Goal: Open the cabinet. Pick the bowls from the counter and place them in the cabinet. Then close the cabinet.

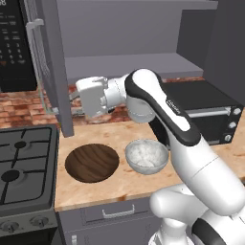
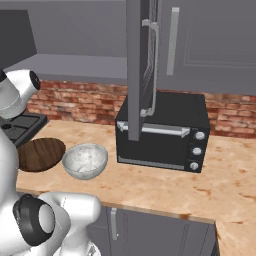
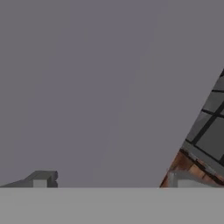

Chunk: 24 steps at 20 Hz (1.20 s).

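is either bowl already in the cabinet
No, the wooden bowl and the marble bowl both sit on the counter below the open cabinet.

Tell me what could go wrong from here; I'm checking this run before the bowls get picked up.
1. The open cabinet door hangs over the counter right beside the hand; swinging toward the bowls might knock it.
2. The wooden bowl and marble bowl sit almost touching, so grabbing one may shove the other.
3. The toaster oven stands close behind, limiting elbow room.
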Available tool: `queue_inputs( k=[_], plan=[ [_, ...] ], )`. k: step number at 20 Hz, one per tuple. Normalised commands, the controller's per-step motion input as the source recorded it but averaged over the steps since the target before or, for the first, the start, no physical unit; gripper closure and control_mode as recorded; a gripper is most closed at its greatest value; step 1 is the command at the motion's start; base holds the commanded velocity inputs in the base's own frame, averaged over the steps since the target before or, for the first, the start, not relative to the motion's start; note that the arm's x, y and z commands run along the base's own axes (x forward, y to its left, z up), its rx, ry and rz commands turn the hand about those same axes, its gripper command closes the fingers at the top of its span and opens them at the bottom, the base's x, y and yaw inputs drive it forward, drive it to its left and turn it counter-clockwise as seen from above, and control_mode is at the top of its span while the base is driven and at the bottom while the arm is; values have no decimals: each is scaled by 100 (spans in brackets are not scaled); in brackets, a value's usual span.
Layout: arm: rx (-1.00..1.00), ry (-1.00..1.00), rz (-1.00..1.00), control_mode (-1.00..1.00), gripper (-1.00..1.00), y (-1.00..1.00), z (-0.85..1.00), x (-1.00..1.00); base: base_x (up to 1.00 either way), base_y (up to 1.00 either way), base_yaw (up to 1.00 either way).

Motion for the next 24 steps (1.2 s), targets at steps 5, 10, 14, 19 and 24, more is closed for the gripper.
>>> queue_inputs(
  k=[5,10,14,19,24],
  plan=[
    [-7,-1,-1,-100,-100,18,-7,0,0,0,0],
    [-4,0,-4,-100,-100,0,-4,3,0,0,0],
    [-9,0,-7,-100,-100,-20,-32,10,0,0,0],
    [-12,1,-22,-100,-100,-31,-73,10,0,0,0],
    [-5,3,-26,-100,-100,-37,-56,8,0,0,0]
  ],
)
